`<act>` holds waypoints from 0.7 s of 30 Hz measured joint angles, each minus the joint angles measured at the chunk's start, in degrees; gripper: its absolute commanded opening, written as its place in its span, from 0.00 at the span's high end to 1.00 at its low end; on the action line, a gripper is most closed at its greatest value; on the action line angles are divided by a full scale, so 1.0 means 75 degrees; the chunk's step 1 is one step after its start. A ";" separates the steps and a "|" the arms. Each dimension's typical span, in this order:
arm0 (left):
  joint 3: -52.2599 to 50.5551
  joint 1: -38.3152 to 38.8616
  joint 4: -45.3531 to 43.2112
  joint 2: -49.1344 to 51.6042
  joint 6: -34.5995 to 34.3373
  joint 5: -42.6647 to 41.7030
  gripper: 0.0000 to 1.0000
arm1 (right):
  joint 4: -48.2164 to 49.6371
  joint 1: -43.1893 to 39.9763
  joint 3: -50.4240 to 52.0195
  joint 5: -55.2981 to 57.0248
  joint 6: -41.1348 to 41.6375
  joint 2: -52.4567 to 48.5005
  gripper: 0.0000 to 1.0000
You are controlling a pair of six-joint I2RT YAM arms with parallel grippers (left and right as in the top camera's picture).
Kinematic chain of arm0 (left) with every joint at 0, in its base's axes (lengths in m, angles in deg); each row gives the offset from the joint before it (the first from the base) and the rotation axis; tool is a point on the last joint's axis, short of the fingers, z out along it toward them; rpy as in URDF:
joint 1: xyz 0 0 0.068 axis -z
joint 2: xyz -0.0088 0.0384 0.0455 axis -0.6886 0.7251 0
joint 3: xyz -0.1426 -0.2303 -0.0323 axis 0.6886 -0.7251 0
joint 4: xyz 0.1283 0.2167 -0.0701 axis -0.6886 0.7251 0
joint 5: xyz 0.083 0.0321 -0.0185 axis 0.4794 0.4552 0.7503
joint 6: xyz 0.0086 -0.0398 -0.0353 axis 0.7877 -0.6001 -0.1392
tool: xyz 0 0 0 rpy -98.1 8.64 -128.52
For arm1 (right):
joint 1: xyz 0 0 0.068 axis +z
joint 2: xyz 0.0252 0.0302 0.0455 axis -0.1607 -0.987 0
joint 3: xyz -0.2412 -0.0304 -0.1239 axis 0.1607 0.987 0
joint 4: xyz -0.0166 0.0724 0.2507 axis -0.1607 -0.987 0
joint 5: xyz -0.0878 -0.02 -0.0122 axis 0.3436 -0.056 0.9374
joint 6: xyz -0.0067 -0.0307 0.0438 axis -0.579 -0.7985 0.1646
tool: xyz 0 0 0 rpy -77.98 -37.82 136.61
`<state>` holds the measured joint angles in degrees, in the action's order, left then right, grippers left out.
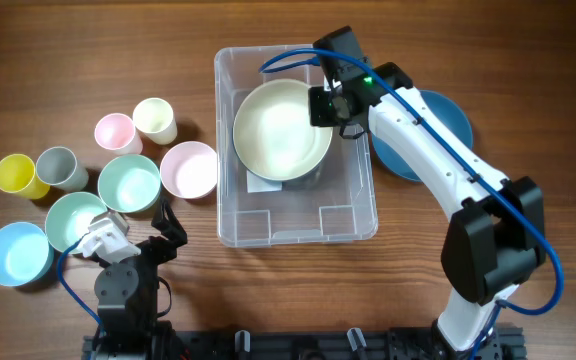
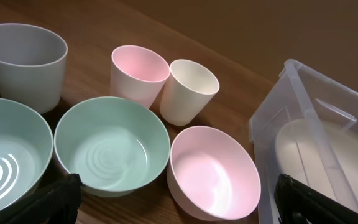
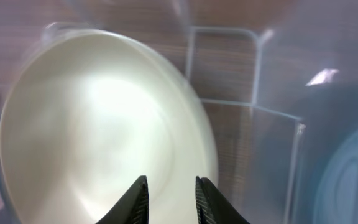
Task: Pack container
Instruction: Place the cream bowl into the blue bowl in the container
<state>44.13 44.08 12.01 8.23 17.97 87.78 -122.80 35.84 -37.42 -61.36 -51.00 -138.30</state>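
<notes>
Eight cups and bowls are grouped at the left of the counter [image 1: 528, 60]: a blue bowl [image 1: 16, 254], a yellow cup [image 1: 14, 174], a grey cup [image 1: 58, 167], a left green bowl [image 1: 68, 215], a right green bowl [image 1: 128, 183], a pink cup [image 1: 114, 131], a cream cup [image 1: 154, 118] and a pink bowl [image 1: 189, 169]. The left hand [image 1: 168, 228] is raised near the counter's front edge, in front of the right green bowl. Its jaws are spread wide with nothing between them, and in the left wrist view its dark fingers [image 2: 55, 199] are seen only at the two bottom corners.

Just right of the pink bowl, at the middle of the counter, the container [image 1: 348, 215] is set, with a white label [image 1: 261, 185] showing on its floor. A cream bowl [image 1: 278, 130] is seen within the container's far half. The right hand [image 1: 330, 105] is opening at that bowl's right rim, though the right wrist view is blurred. A blue plate [image 1: 453, 120] is laid just beside the container's right wall and is partly covered by the right arm.
</notes>
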 measured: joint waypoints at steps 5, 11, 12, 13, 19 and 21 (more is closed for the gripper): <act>0.0000 0.0000 0.0000 0.0000 0.0000 0.0000 0.00 | -0.0149 -0.0085 0.0000 0.0038 0.0143 0.0635 0.46; 0.0000 0.0000 0.0003 0.0000 0.0000 0.0000 0.00 | -0.1215 -0.1352 -0.0099 0.0702 0.0729 0.2040 0.32; 0.0000 0.0000 0.0000 0.0003 0.0000 0.0000 0.00 | -0.1378 -0.1658 -0.0125 0.0758 0.0790 0.2116 0.30; 0.0000 0.0000 0.0003 0.0003 0.0000 0.0000 0.00 | -0.1550 -0.2072 -0.0134 0.0825 0.0848 0.2157 0.28; 0.0000 0.0000 0.0003 0.0003 0.0000 0.0000 0.00 | -0.2180 -0.4342 -0.0085 0.0857 0.0933 0.1577 0.17; 0.0000 0.0000 0.0003 0.0003 0.0000 0.0000 0.00 | -0.2174 -0.4861 0.0119 0.0731 0.0909 0.1300 0.17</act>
<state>44.13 44.08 12.03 8.26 17.97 87.78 -139.10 -0.62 -36.53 -55.88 -44.18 -128.55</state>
